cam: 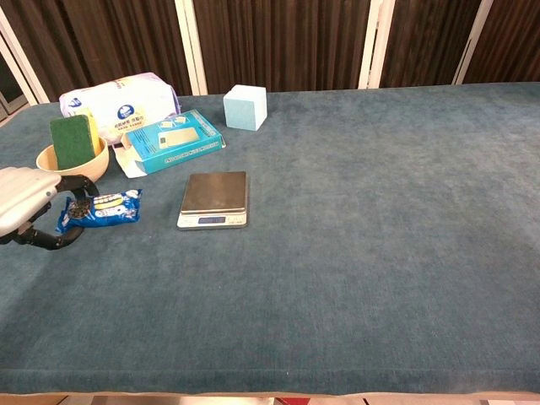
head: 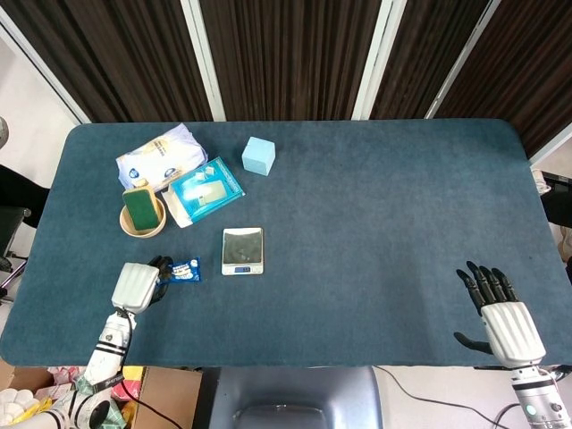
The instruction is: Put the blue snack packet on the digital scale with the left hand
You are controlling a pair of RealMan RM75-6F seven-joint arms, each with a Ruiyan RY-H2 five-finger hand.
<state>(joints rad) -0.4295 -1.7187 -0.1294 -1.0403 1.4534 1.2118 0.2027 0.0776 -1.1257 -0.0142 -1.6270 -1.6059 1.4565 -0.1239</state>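
The blue snack packet (head: 184,270) (cam: 103,211) is just left of the digital scale (head: 242,250) (cam: 214,199), with a small gap between them. My left hand (head: 136,286) (cam: 27,207) grips the packet's left end, with dark fingers curled around it. The packet's right end tilts slightly upward. The scale's steel platform is bare. My right hand (head: 500,315) is far off at the table's near right edge, with its fingers spread and nothing in it; it shows only in the head view.
A beige bowl (head: 141,226) (cam: 61,166) with a green sponge (cam: 72,139) stands just behind the left hand. Further back are a teal box (head: 205,189) (cam: 171,139), a white wipes pack (head: 161,155) (cam: 118,99) and a light blue cube (head: 258,155) (cam: 245,107).
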